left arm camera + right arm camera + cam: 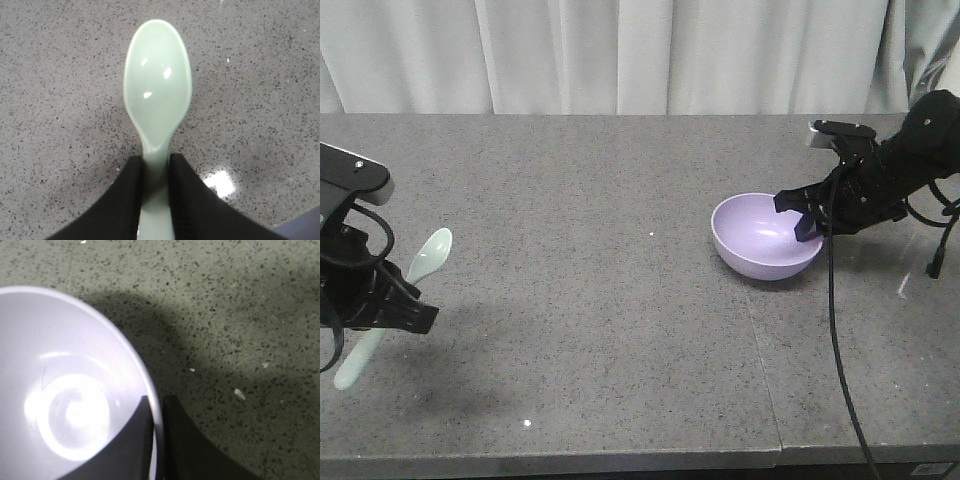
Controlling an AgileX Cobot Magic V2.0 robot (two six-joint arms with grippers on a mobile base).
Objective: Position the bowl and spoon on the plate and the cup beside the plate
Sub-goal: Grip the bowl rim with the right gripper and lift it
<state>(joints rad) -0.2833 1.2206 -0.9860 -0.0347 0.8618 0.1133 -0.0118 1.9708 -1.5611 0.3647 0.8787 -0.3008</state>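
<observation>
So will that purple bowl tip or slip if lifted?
The bowl likely hangs tilted, since the right gripper pinches only one side of the rim. Its glossy surface could slip. The thin wall suggests it's light.

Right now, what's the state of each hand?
Left hand: closed on the spoon, gripping its handle.
Right hand: closed on the bowl, pinching its rim.

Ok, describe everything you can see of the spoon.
The spoon is pale mint-green, glossy plastic by its look, with a rounded oval head and a flat handle. The left gripper is shut on the handle just behind the head, one finger each side. The spoon is over the left of the grey speckled table, head pointing toward the far side. It does not touch the table.
</observation>
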